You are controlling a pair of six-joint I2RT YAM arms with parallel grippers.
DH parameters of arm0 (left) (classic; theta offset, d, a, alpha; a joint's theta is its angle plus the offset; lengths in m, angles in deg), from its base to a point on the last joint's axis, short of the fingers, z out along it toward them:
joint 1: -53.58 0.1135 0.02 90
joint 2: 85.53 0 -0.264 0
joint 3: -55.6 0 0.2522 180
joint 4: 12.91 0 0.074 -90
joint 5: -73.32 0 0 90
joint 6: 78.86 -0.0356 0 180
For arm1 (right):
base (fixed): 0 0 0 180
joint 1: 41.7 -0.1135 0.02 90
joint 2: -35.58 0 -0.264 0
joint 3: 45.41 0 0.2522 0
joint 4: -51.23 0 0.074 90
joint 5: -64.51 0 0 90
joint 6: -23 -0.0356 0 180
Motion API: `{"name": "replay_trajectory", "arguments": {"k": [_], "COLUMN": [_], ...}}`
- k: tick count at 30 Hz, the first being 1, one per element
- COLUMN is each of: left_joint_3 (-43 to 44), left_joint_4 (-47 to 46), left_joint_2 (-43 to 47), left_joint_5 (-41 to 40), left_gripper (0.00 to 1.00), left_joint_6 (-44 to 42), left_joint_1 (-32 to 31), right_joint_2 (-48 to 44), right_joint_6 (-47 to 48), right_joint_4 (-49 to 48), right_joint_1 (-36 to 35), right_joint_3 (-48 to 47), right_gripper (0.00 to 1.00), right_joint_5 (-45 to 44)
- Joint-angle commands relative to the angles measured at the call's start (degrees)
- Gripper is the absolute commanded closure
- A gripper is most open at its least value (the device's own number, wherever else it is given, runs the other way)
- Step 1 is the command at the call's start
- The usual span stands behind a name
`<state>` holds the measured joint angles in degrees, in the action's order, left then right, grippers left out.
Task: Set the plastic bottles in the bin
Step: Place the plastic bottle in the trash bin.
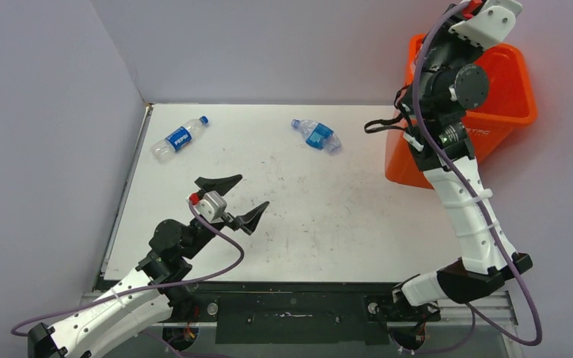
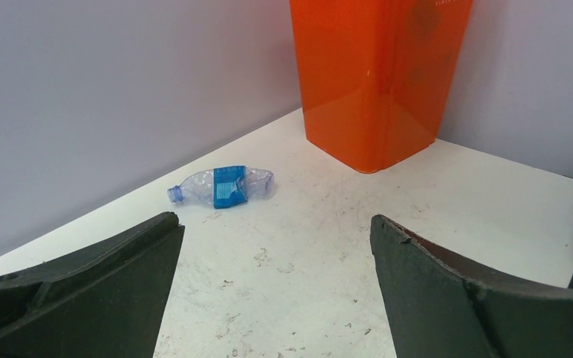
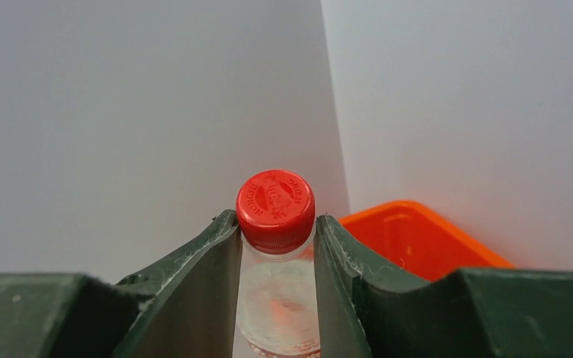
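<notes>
**Setting:** robot test cell, laboratory type.
**Evidence:**
- Two white-and-black robot arms, left arm [image 1: 119,307] and right arm [image 1: 466,212], fixed to a metal frame [image 1: 298,317] at the near edge.
- Bare, scuffed white tabletop [image 1: 328,231].
- Plain grey partition walls [image 1: 268,45] closing it in.
- Exposed purple cables [image 1: 227,262].

**Props:** orange bin [image 1: 526,112], plastic bottles [image 1: 180,139].

My left gripper [image 2: 272,224] is wide open, nothing between the dark fingers [image 2: 89,291]. It hangs over the white table [image 2: 455,201], which is scuffed with grey marks. One bottle [image 2: 224,186] is ahead: clear, crumpled, blue label, on its side, blue neck end pointing left, close to the grey wall [image 2: 82,97]. The orange bin [image 2: 377,82] stands upright further right in the corner, apart from the bottle. Its top is cut off by the frame.
</notes>
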<state>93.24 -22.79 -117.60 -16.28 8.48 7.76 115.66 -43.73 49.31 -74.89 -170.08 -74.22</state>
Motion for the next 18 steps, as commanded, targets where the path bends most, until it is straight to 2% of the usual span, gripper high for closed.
{"name": "replay_trajectory", "arguments": {"k": [1,4,13,15,18], "left_joint_3": [0.3,0.3,0.5,0.4,0.5], "left_joint_4": [-0.8,-0.9,-1.5,-1.7,-1.6], "left_joint_2": [0.9,0.6,0.3,0.3,0.2], "left_joint_5": [-2.3,-3.6,-2.1,-2.3,-2.2], "left_gripper": [0.04,0.04,0.04,0.04,0.04], "left_joint_6": [-1.9,-2.4,-0.5,-0.5,-0.5], "left_joint_1": [-1.4,-1.6,-1.6,-1.6,-1.6], "right_joint_2": [-0.6,2.1,10.3,12.0,15.5], "right_joint_6": [-14.1,-16.7,-28.8,-32.7,-33.2], "right_joint_4": [3.9,1.5,-3.7,-1.7,-0.2], "right_joint_1": [7.7,13.3,31.2,33.0,33.0], "right_joint_3": [0.8,0.0,-0.5,-0.5,-2.1], "right_gripper": [0.95,0.95,0.95,0.95,0.94], "right_joint_5": [2.8,1.2,4.3,4.6,4.2]}}
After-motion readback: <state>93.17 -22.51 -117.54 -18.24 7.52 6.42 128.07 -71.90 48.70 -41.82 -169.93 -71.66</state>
